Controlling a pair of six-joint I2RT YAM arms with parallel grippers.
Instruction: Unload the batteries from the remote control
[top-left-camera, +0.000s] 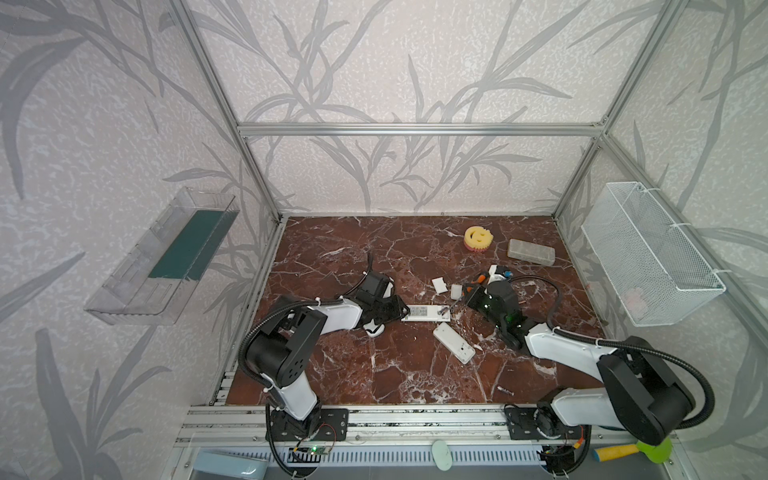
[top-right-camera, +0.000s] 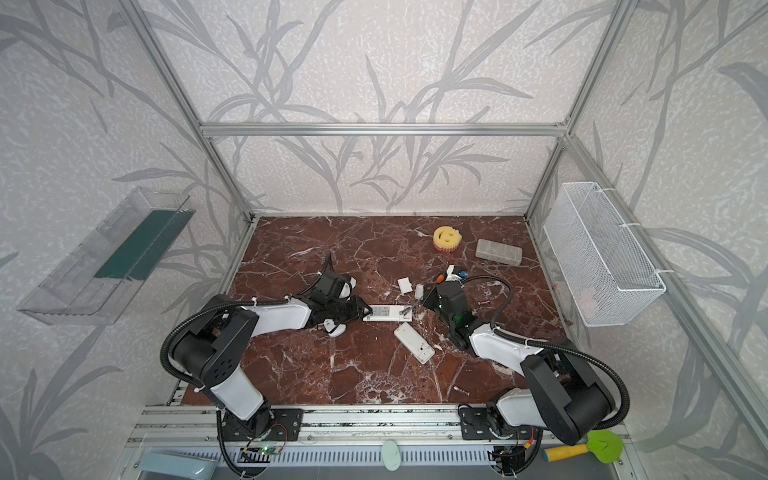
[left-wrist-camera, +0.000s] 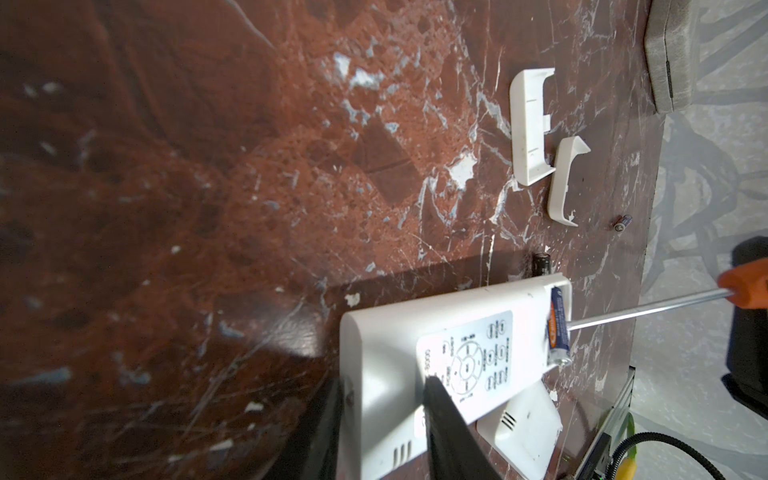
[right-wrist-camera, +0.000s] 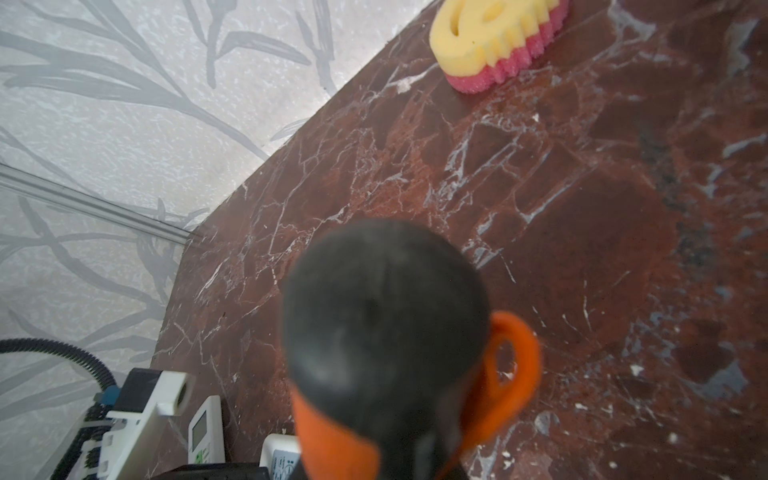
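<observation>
My left gripper (left-wrist-camera: 386, 399) is shut on one end of a white remote control (left-wrist-camera: 436, 345), which lies label side up on the marble in both top views (top-left-camera: 426, 312) (top-right-camera: 384, 312). In the open compartment at its other end sits a blue and orange battery (left-wrist-camera: 557, 328), tilted, one end poking past the edge. My right gripper (top-left-camera: 471, 296) is shut on an orange-handled screwdriver (right-wrist-camera: 386, 311). Its metal shaft (left-wrist-camera: 644, 309) reaches that battery. A dark battery (left-wrist-camera: 541, 264) lies by the remote's far side. Another battery (left-wrist-camera: 622, 222) lies farther off.
Two white covers (top-left-camera: 439, 284) (top-left-camera: 456, 291) lie behind the remote. A second white remote (top-left-camera: 454, 343) lies in front of it. A loose battery (top-left-camera: 504, 390) rests near the front edge. Yellow sponge (top-left-camera: 478, 238) and grey block (top-left-camera: 531, 251) sit at the back right.
</observation>
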